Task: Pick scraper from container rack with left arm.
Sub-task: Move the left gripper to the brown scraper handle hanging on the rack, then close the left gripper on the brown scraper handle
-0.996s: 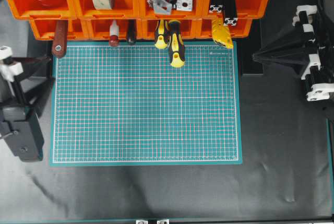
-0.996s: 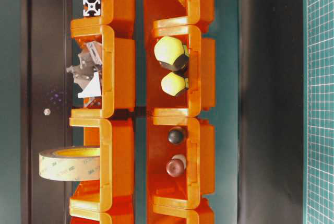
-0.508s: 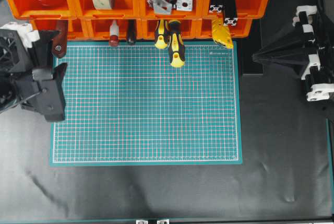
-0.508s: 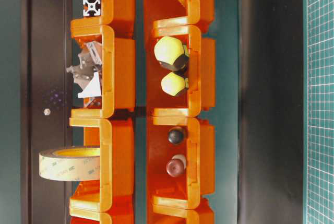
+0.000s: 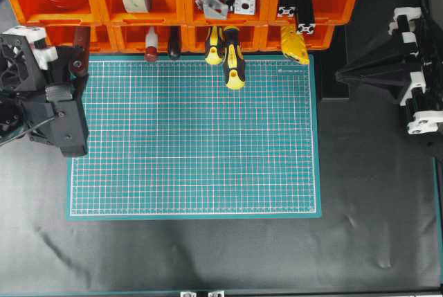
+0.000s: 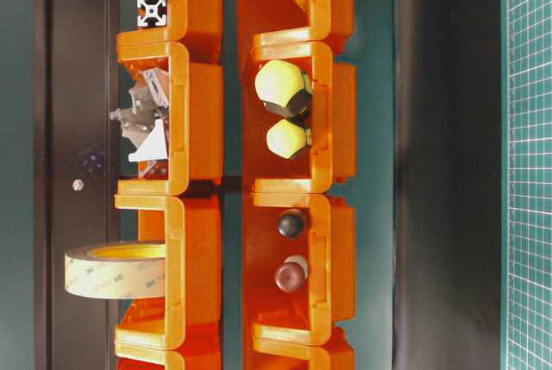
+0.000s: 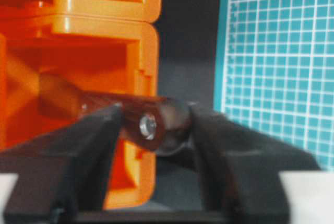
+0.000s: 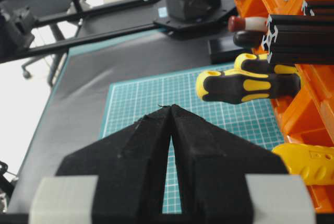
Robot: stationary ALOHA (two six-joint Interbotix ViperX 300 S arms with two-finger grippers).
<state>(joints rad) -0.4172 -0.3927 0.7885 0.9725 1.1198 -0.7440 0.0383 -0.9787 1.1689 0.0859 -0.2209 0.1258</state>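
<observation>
Your workspace is a black table (image 5: 208,255) with a green cutting mat (image 5: 194,138). From overhead, the container rack (image 5: 180,6) holds red tape, pale tape, metal brackets and black extrusions above, with screwdrivers (image 5: 232,55) below. The left gripper (image 5: 75,68) straddles the scraper (image 5: 80,37) handle poking from the leftmost lower bin.

At table level you see bins and tool ends.

The left wrist view alone shows the fingers (image 7: 94,135) flanking the handle's ringed end; whether they actually clamp it, you cannot tell.

The right gripper (image 8: 171,110) is clenched empty.
</observation>
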